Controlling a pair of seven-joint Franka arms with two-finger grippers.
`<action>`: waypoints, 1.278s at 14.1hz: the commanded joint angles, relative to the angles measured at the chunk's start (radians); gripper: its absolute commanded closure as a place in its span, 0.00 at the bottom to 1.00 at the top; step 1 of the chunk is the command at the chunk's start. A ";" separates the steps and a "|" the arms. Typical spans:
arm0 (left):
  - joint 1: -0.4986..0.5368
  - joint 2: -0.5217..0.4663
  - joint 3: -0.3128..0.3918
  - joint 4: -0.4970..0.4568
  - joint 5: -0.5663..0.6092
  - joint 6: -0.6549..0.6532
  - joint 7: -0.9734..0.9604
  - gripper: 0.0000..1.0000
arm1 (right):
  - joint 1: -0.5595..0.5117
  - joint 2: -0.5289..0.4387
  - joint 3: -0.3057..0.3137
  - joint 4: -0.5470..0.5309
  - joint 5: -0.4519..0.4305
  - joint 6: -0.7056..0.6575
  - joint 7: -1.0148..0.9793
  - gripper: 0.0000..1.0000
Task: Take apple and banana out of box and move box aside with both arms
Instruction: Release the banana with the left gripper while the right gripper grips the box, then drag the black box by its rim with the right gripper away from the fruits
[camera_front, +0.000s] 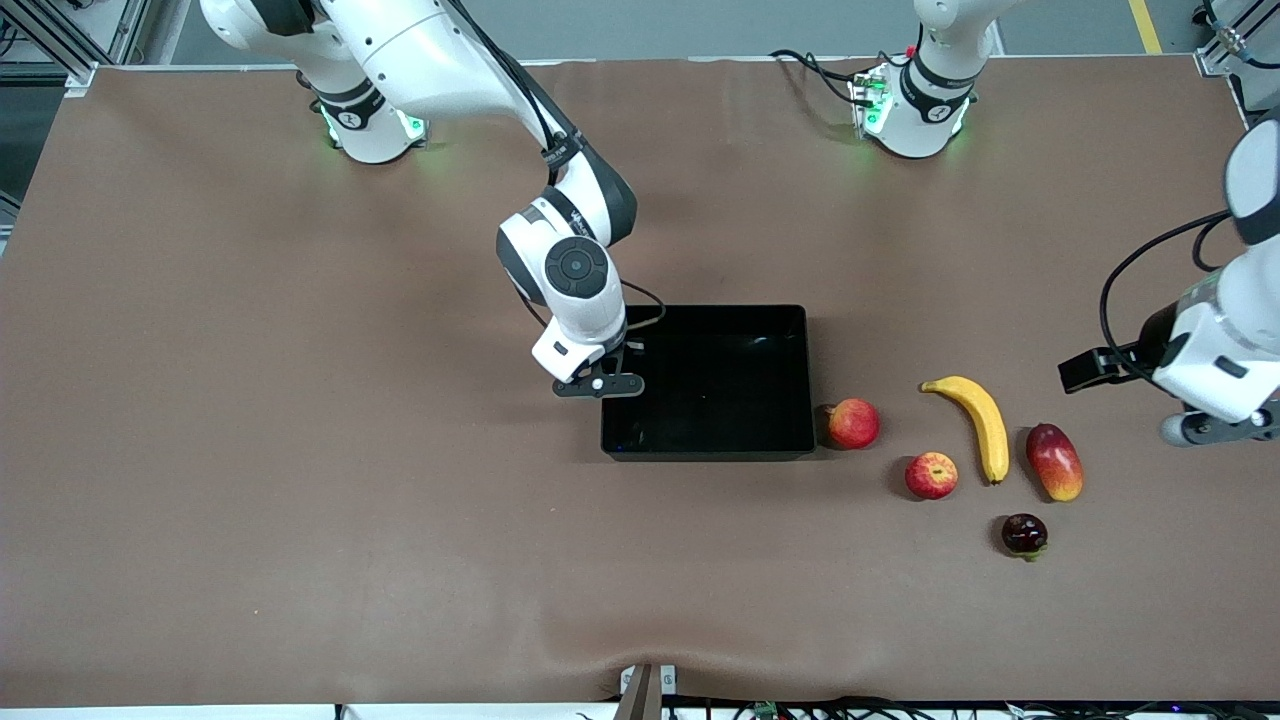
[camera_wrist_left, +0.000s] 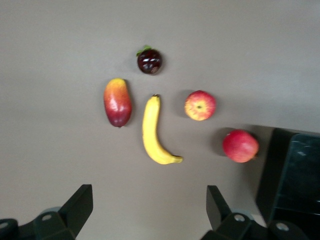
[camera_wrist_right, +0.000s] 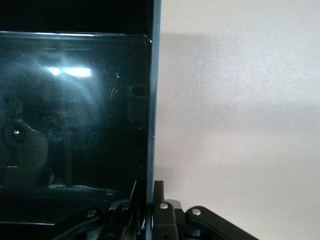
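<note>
The black tray (camera_front: 720, 390) lies mid-table. My right gripper (camera_front: 605, 385) is shut on the tray's wall at the edge toward the right arm's end; in the right wrist view (camera_wrist_right: 149, 187) one finger is inside the wall and one outside. The yellow banana (camera_front: 985, 425) and the red-yellow apple (camera_front: 931, 475) lie on the table toward the left arm's end from the tray. My left gripper (camera_front: 1225, 428) hangs open and empty over the table past the fruits. Its wrist view shows the banana (camera_wrist_left: 152, 132), the apple (camera_wrist_left: 200, 105) and a tray corner (camera_wrist_left: 292, 175).
A pinkish-red round fruit (camera_front: 853, 423) sits right beside the tray. An oval red-yellow mango (camera_front: 1054, 461) lies beside the banana. A small dark purple fruit (camera_front: 1024, 534) sits nearest the front camera. Brown table all round.
</note>
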 joint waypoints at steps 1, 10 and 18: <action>0.005 -0.062 -0.026 0.016 -0.031 -0.040 0.014 0.00 | 0.001 -0.030 0.001 -0.024 -0.006 -0.001 0.011 0.88; -0.262 -0.274 0.174 -0.039 -0.059 -0.164 0.025 0.00 | -0.166 -0.181 -0.005 -0.032 -0.003 -0.156 -0.177 1.00; -0.518 -0.378 0.638 -0.105 -0.200 -0.184 0.313 0.00 | -0.493 -0.315 -0.005 -0.069 -0.002 -0.406 -0.449 1.00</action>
